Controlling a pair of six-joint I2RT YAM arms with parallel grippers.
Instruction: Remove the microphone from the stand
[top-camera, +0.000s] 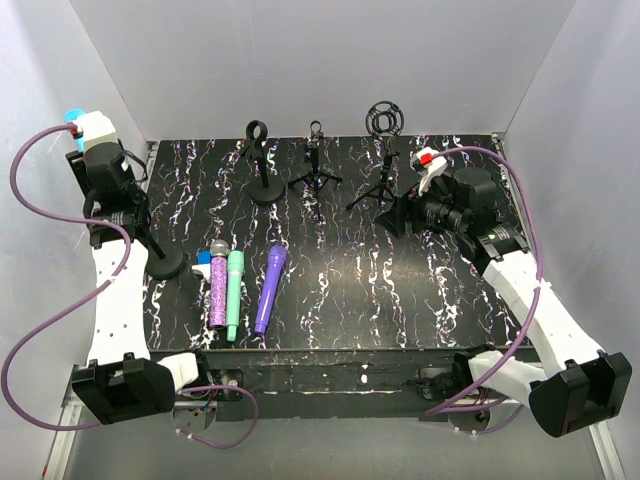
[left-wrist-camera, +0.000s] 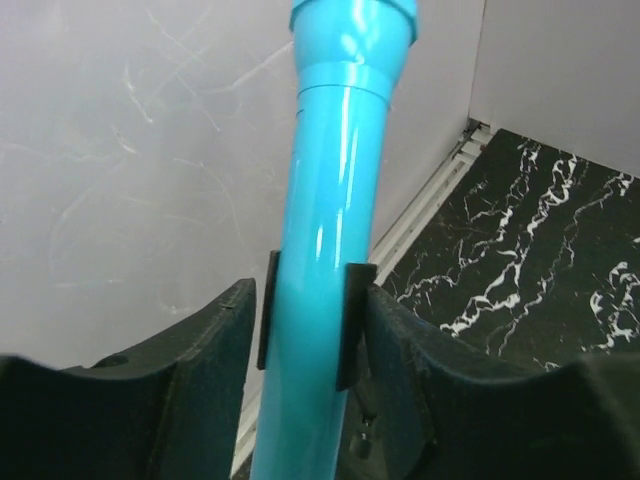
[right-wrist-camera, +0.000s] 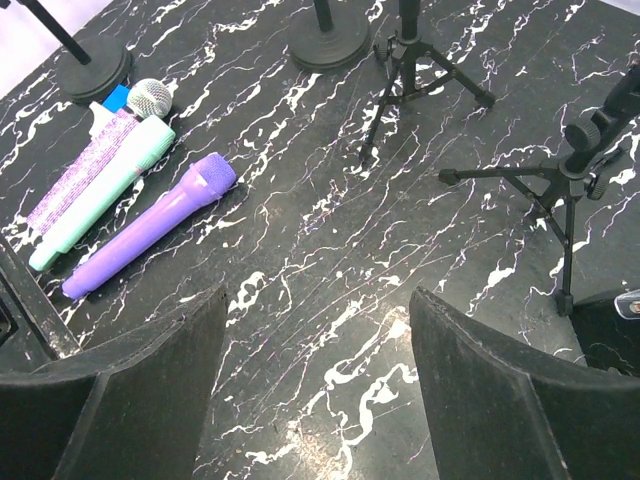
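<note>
Your left claw is clamped on the glossy sky-blue plastic microphone, with both black pads flat against its barrel. The microphone stands tilted at the far left edge of the black marbled counter, close to the grey wall. The round-based black stand sits beside that arm. Your right claw hangs open over bare counter, holding nothing.

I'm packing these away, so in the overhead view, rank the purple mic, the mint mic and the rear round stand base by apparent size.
1. mint mic and purple mic: alike in length, no ranking between them.
2. rear round stand base: smallest, though farther back.
</note>
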